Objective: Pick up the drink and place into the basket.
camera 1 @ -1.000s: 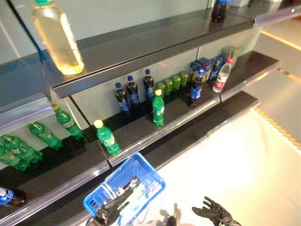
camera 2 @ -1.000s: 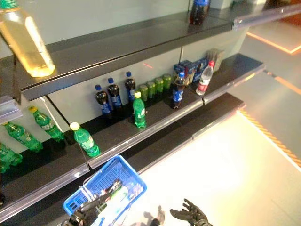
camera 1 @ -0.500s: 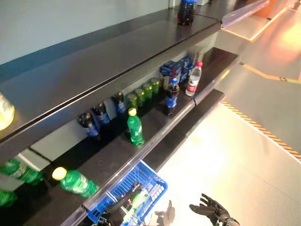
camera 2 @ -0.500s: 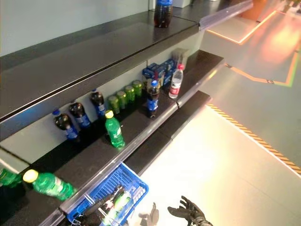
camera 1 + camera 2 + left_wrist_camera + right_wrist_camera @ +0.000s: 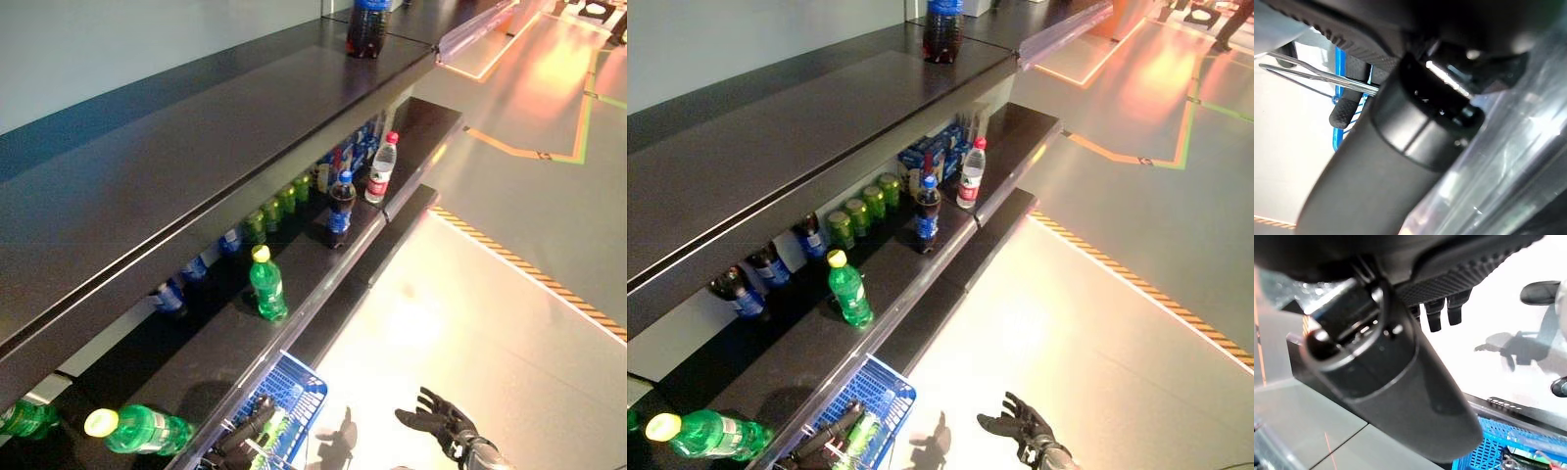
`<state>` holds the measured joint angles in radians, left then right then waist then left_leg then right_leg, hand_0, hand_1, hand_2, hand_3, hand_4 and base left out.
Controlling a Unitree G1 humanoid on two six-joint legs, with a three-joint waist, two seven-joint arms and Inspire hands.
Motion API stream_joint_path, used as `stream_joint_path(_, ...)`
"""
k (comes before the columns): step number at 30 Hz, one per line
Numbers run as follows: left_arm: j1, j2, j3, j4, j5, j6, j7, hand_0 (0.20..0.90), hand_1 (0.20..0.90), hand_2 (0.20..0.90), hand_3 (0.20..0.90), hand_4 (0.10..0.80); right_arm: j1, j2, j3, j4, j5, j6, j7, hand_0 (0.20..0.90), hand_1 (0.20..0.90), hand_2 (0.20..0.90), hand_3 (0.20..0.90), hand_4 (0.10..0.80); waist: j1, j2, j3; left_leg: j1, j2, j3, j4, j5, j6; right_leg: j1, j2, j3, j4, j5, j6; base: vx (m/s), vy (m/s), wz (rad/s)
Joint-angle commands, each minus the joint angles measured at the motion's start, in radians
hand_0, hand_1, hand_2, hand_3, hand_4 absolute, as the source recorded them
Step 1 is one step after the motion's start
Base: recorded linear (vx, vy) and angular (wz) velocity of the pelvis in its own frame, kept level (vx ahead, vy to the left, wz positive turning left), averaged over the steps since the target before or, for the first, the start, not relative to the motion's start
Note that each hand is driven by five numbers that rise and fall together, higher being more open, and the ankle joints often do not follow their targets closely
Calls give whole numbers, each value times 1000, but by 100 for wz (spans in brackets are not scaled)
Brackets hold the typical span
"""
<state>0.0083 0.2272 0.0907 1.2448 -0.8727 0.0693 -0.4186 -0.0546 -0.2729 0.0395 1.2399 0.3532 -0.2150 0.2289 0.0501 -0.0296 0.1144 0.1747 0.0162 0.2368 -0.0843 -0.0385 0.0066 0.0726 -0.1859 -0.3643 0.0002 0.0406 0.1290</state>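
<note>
The blue basket (image 5: 299,385) hangs low at the left, beside the front edge of the lower shelf. My left hand (image 5: 242,439) is shut on its thin wire handles (image 5: 1308,74). A green drink (image 5: 858,432) lies inside the basket. My right hand (image 5: 437,423) hovers over the pale floor to the right of the basket, open and empty, with the fingers spread. On the dark shelf stand a green bottle with a yellow cap (image 5: 266,284), a cola bottle (image 5: 340,209) and a water bottle with a red cap (image 5: 381,167). Another green bottle (image 5: 142,429) stands at the left.
Green cans (image 5: 284,201) and dark cola bottles (image 5: 186,284) stand at the back of the shelf under the wide upper shelf (image 5: 196,157). A cola bottle (image 5: 367,24) stands on the top shelf. Blue boxes (image 5: 936,152) sit near the water bottle. Open floor (image 5: 509,294) lies at the right.
The whole picture has shifted: the camera has swung right along the shelves. The basket still hangs from my left hand and my right hand stays open.
</note>
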Motion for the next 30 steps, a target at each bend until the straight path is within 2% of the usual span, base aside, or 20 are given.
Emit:
stream_joint_path(1,-66,77,-27,-44,-17,-42,-125,300,300,300,200,100,-23,-26,-30,-4,32,-62,-20,900,900,900,900,800,-24,13,-11,-49,-91,-11,-3,17,-9,-116,-20,14,46,160,50,193,-139,1)
stream_joint_path(5,-77,77,-44,-26,7,-45,-130,300,300,300,200,100,-20,-25,-39,-5,55,-47,-33,900,900,900,900,800,-46,23,-1,9,-104,-87,-3,-20,-2,-195,-35,31,29,193,59,226,-177,14)
stream_joint_path(8,-73,76,-47,-15,18,-51,-132,300,300,300,200,100,-12,-21,-48,-3,54,-43,-38,900,900,900,900,800,-56,26,0,34,-103,-110,3,-30,-6,-207,-31,40,-22,199,58,237,-203,10)
stream_joint_path(11,-72,75,-52,3,21,-60,-140,300,300,300,200,100,-5,-20,-47,15,68,-62,-30,900,900,900,900,800,-78,26,-8,38,-103,-154,46,-56,3,-195,-12,129,13,187,39,265,-320,52)
stream_joint_path(13,-68,70,-52,2,28,-67,-145,300,300,300,200,100,-7,-21,-41,20,67,-68,-24,900,900,900,900,800,-83,28,-16,34,-95,-160,69,-69,-1,-175,5,155,33,159,32,236,-333,95)
stream_joint_path(16,-47,64,-33,-19,-19,-68,-131,300,300,300,200,100,-13,-21,-21,22,30,-57,-14,900,900,900,900,800,-79,34,-26,27,-70,-158,135,-88,-18,-144,44,158,94,73,8,257,-363,83)
stream_joint_path(19,-22,44,-22,-52,-23,-75,-139,300,300,300,200,100,-10,-28,-3,7,10,-48,-4,900,900,900,900,800,-51,28,-24,-32,-51,-186,271,-10,-55,-86,76,132,81,31,-32,166,-332,36)
stream_joint_path(20,-6,32,-19,-85,-25,-71,-143,300,300,300,200,100,-11,-36,1,-11,1,-48,-5,900,900,900,900,800,-31,21,-15,-87,-41,-176,363,47,-78,-54,77,107,57,20,-49,107,-273,42)
stream_joint_path(21,-4,31,-17,-91,-21,-67,-145,300,300,300,200,100,-10,-38,1,-14,3,-50,-7,900,900,900,900,800,-28,21,-14,-99,-37,-171,378,56,-81,-49,77,100,53,17,-52,77,-246,62)
stream_joint_path(23,0,31,-22,-122,-8,-47,-151,300,300,300,200,100,-10,-45,-3,-30,-1,-53,-26,900,900,900,900,800,-13,10,0,-151,8,-76,415,62,-91,-22,57,37,39,3,-57,19,-192,80)
stream_joint_path(24,-8,37,-34,-139,19,-26,-162,300,300,300,200,100,-15,-54,-13,-36,24,-50,-46,900,900,900,900,800,-14,6,12,-157,57,57,375,25,-88,2,40,-37,34,-17,-52,0,-160,90)
stream_joint_path(25,-9,38,-36,-139,17,-26,-161,300,300,300,200,100,-16,-54,-13,-36,22,-50,-45,900,900,900,900,800,-15,6,13,-156,58,65,371,20,-86,3,38,-42,34,-18,-51,42,-113,112)
stream_joint_path(26,-13,37,-36,-137,28,-24,-161,300,300,300,200,100,-20,-56,-20,-32,22,-50,-45,900,900,900,900,800,-22,11,9,-133,59,112,331,-26,-85,15,41,-65,35,-39,-38,42,-40,104)
stream_joint_path(27,-17,40,-36,-122,41,-31,-170,300,300,300,200,100,-23,-59,-26,-26,30,-48,-41,900,900,900,900,800,-31,17,-1,-110,34,156,288,-50,-77,15,45,-97,34,-43,-32,54,-28,119)
stream_joint_path(30,-36,43,-31,-106,55,-5,-182,300,300,300,200,100,-13,-61,-43,-19,24,-41,-42,900,900,900,900,800,-45,27,-18,-101,38,233,245,-18,-91,33,54,-151,42,-60,-28,10,67,120)
